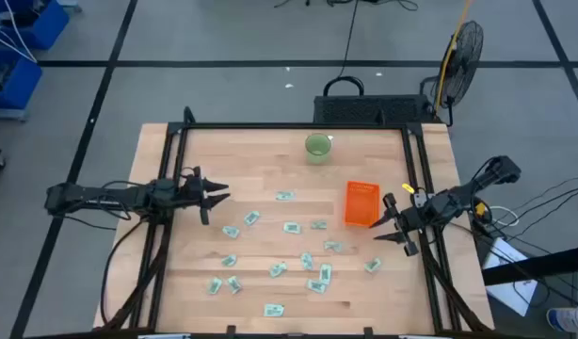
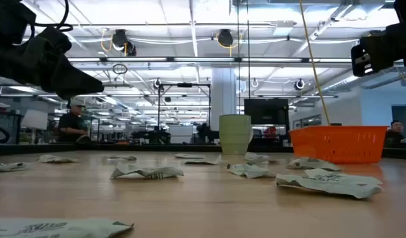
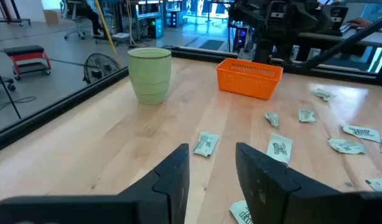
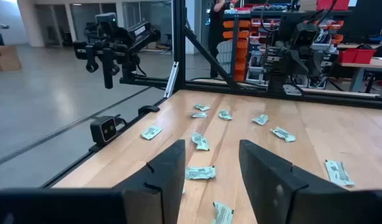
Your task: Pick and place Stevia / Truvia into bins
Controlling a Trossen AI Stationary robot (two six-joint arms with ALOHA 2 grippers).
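Sachets [image 1: 291, 227], about fifteen by count, lay scattered across the middle and front of the table [image 1: 204, 151]. At the left edge the left gripper [image 1: 214, 198] hovered, jaws apart, empty. One green cup [image 1: 317, 147] stood behind one orange bin [image 1: 361, 203]; the right gripper [image 1: 391, 224], just beside it, was likewise apart and empty.

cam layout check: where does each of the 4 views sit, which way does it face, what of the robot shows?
High: overhead, straight down; both arms, left gripper, right gripper.
Low: table height, level across sachets into the room; arm parts at upper corners.
Left wrist: past open fingers toward green cup.
Right wrist: past open fingers over sachets.
Shared: orange bin, high, low, left wrist.
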